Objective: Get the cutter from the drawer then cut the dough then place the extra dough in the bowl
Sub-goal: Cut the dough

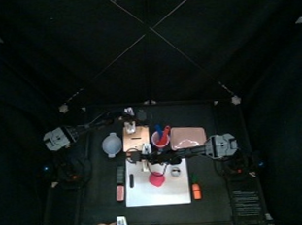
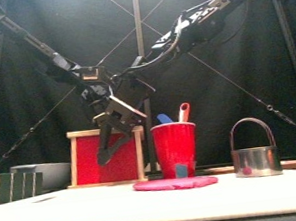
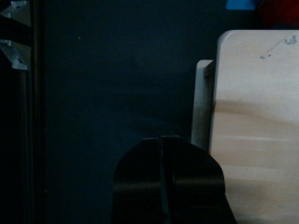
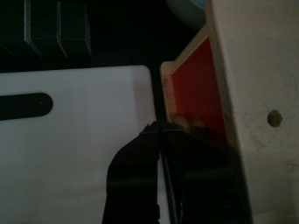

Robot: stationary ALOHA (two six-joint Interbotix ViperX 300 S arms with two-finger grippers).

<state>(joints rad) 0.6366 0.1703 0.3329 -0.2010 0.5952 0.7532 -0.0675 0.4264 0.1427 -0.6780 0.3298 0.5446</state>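
Cutter (image 2: 255,151) out of the drawer: upright on the right, just right of the red cup (image 2: 176,150), wire handle arched overhead, clear of both grippers. Dough (image 2: 175,183) a flat pink disc on the white cutting board (image 1: 146,197), on the near side of the cup. In the cup, a blue toy knife (image 2: 164,119) and a red toy knife (image 2: 183,111), 2 handles sticking up. Wooden box (image 2: 106,156) left of the cup, its red drawer front (image 4: 193,83) turned toward the near side. Blue-grey bowl (image 1: 111,144) just left of the box. Pink tray (image 1: 190,137) right of the cup, toward the far side.

Right gripper (image 4: 162,129) pointing down just before the drawer front, over the board's far edge; its 2 jaws pressed together, nothing between them. Left gripper (image 3: 172,140) beside the box, over bare black table (image 3: 105,87); its 2 jaws likewise closed on nothing.
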